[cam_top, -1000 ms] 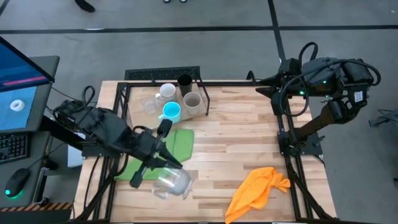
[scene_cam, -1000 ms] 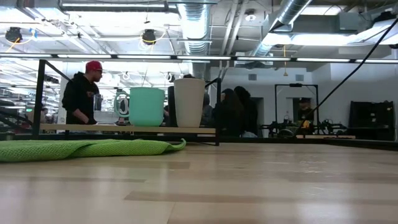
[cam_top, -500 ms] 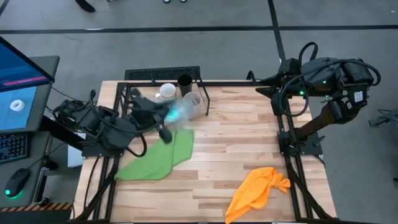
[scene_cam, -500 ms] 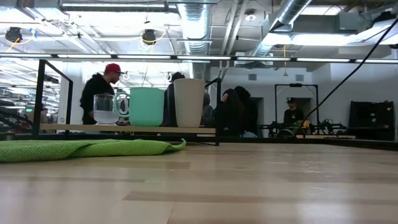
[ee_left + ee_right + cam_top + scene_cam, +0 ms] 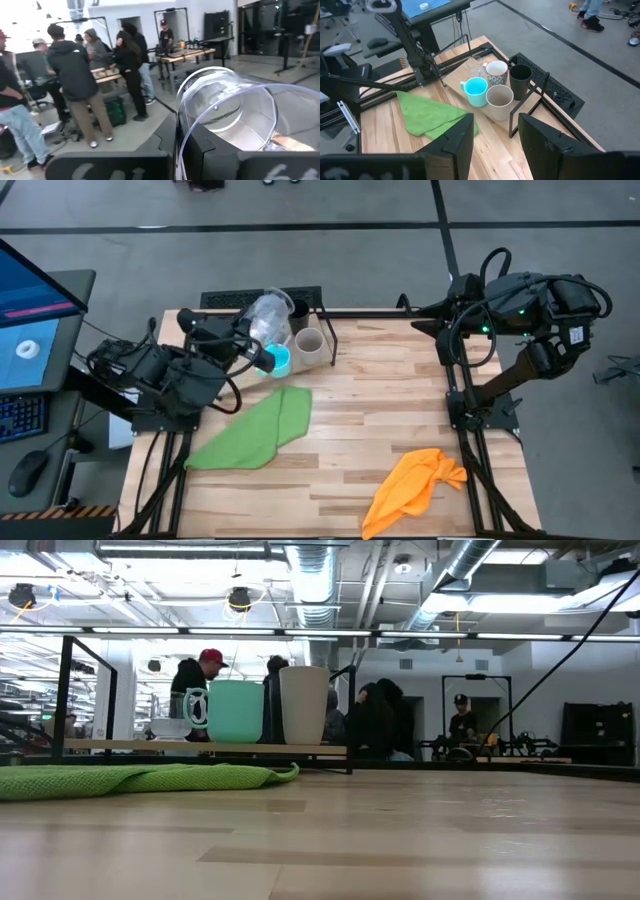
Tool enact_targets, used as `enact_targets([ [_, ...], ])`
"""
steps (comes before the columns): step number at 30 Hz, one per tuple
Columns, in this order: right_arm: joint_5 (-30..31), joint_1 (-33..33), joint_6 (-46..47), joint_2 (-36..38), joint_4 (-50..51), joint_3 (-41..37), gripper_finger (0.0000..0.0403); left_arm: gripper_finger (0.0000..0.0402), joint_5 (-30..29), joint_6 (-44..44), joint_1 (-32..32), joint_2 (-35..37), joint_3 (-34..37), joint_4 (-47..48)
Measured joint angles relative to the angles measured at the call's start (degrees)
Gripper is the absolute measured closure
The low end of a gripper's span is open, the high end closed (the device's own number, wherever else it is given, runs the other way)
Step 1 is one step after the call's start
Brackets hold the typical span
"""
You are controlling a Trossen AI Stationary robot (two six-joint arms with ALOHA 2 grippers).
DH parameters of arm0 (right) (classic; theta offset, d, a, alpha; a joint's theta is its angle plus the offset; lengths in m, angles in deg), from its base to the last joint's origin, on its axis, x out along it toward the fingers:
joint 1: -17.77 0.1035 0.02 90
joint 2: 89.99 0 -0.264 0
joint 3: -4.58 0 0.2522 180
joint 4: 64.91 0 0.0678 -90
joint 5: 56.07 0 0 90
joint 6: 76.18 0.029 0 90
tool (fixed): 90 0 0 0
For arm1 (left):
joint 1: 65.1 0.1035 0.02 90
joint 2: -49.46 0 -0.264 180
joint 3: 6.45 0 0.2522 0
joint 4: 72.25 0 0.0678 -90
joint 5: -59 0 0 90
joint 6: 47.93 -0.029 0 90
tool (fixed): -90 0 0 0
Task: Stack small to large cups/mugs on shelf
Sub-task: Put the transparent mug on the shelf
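Observation:
My left gripper point(image 5: 255, 335) is shut on a clear glass point(image 5: 270, 315) and holds it in the air over the shelf point(image 5: 200, 748) at the table's far left. On the shelf stand the bright blue mug point(image 5: 277, 360), the grey-beige cup point(image 5: 309, 345) and the black cup point(image 5: 298, 308). The right wrist view also shows the white mug point(image 5: 496, 72) and a second clear glass point(image 5: 472, 65) there. My right gripper point(image 5: 495, 135) is open and empty, raised at the table's far right. My left gripper holds the clear glass at its open end point(image 5: 178, 150). One finger point(image 5: 210, 155) shows through the wall as if inside, the other point(image 5: 167, 145) outside. The glass lies tipped on its side, base away from the wrist, lifted clear of the shelf.
A green cloth point(image 5: 250, 435) lies on the near left of the table and an orange cloth point(image 5: 415, 485) at the near right. A black wire frame point(image 5: 540, 95) stands at the shelf's edge. People stand in the room beyond the table point(image 5: 205, 680).
My left gripper has carried the clear glass from high over the table's near left toward the far edge, until it is over the shelf beside the mugs. The glass stays in the hold and has turned about with the gripper.

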Motion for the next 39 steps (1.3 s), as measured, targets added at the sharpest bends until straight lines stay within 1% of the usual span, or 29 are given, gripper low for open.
enact_targets([
  [4, 0.00, 0.00, 0.00, 0.00, 0.00, 0.00, 0.0227, 0.0401, 5.02, -0.08, 0.96, -0.02, 0.00, 0.91],
  [6, 0.00, 0.00, 0.02, 0.00, 0.00, 0.00, 0.0227, 0.0401, 9.33, 2.43, 2.11, 0.17, 0.00, 4.23],
  [7, 0.00, 0.00, 0.01, 0.00, 0.00, 0.00, 0.0227, 0.0401, 12.43, 4.80, 2.98, 0.25, 0.00, 6.97],
  [9, -0.01, 0.00, 0.02, 0.00, 0.00, 0.00, 0.0227, 0.0401, 20.14, 11.33, 5.56, 0.28, 0.00, 14.82],
  [12, -0.02, 0.00, 0.02, 0.00, 0.00, 0.00, 0.0227, 0.0401, 34.97, 24.55, 10.95, -0.22, 0.05, 31.41],
  [14, -0.01, 0.00, 0.02, 0.00, 0.00, 0.00, 0.0227, 0.0401, 42.71, 32.60, 14.59, -1.02, 1.14, 41.03],
  [15, -0.02, 0.00, 0.02, 0.00, 0.00, 0.00, 0.0227, 0.0401, 46.01, 34.74, 16.02, -1.07, 2.80, 42.00],
  [18, 0.00, 0.00, 0.02, 0.00, 0.00, 0.00, 0.0227, 0.0401, 57.93, 32.86, 18.47, -0.15, 9.24, 38.09],
  [19, -0.02, 0.00, 0.02, 0.00, 0.00, 0.00, 0.0227, 0.0401, 60.49, 32.94, 18.71, -0.01, 10.51, 37.55],
  [20, 0.00, 0.00, 0.02, 0.02, 0.00, 0.00, 0.0227, 0.0401, 62.27, 33.72, 18.74, 0.20, 12.00, 37.64],
  [23, -0.01, 0.00, 0.02, 0.02, 0.16, 0.00, 0.0227, 0.0401, 64.39, 37.80, 18.77, 0.31, 16.29, 41.32],
  [26, 0.00, 0.00, 0.01, 0.02, 0.55, 0.00, 0.0227, 0.0401, 67.59, 41.06, 18.81, 1.75, 21.32, 41.09],
  [31, 0.13, 0.00, -0.27, 0.02, 0.48, 0.00, 0.0227, 0.0401, 69.19, 45.04, 20.51, 6.21, 30.59, 41.23],
  [35, 0.13, 0.00, -0.45, 0.02, 0.46, 0.00, 0.0227, 0.0401, 71.49, 45.36, 23.26, 12.20, 38.21, 39.71],
  [39, 0.13, 0.00, -0.48, 0.02, 0.44, 0.00, 0.0227, 0.0401, 72.58, 42.08, 27.96, 16.82, 43.91, 37.80],
])
